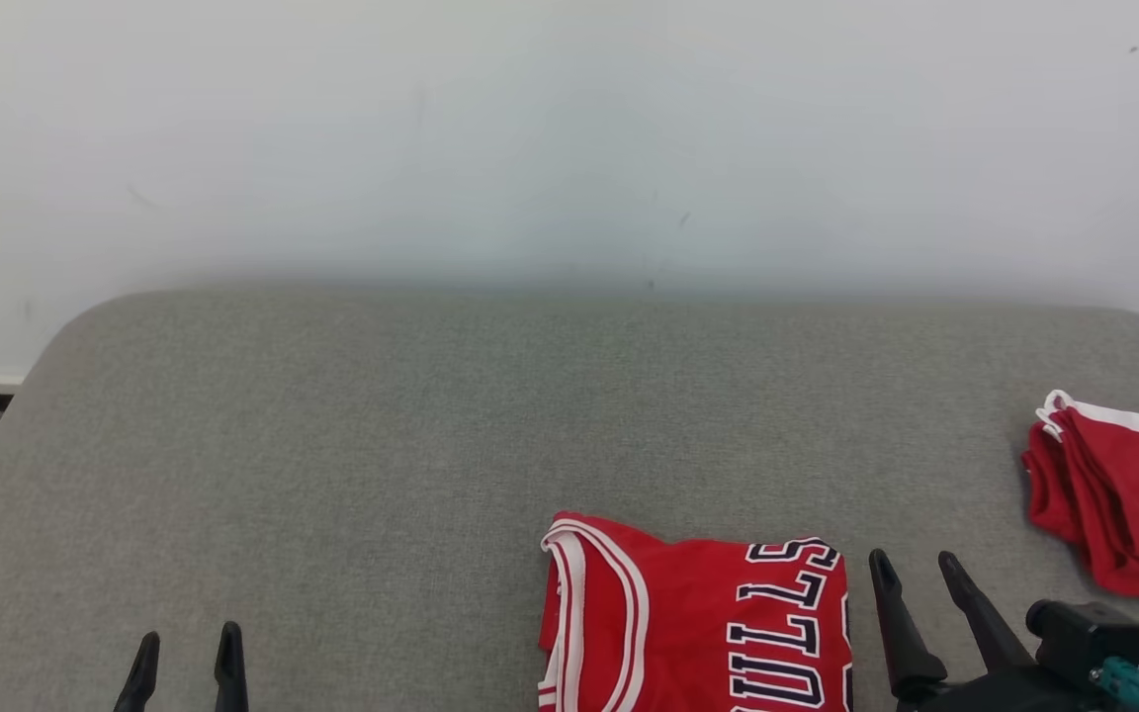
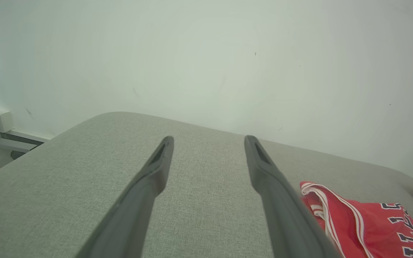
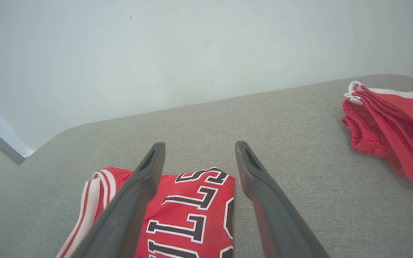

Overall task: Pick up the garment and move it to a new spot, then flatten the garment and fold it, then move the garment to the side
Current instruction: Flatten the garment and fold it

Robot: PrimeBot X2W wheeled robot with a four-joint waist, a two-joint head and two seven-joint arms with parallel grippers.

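White wall is seen behind a grey fabric bench (image 1: 332, 445). The left gripper (image 1: 189, 638) is held low at the near left with its fingers spread wide and nothing between them, well apart from any cloth. The right gripper (image 1: 916, 564) is likewise spread wide and empty, just beside the right edge of the jersey (image 1: 698, 623).

The jersey lies folded at the near edge, right of centre, its near part cut off by the head view. A second red garment, the shorts (image 1: 1123, 504), is bunched at the far right.

The jersey is judged light, limp and rather slick, so stacked layers may slide apart when lifted. A hold is best taken at a folded edge, with all layers pinched together.

The lettering runs away from the robot with letter tops turned left, so the neck end is judged to point left, where striped trim shows. The long axis cannot be told.
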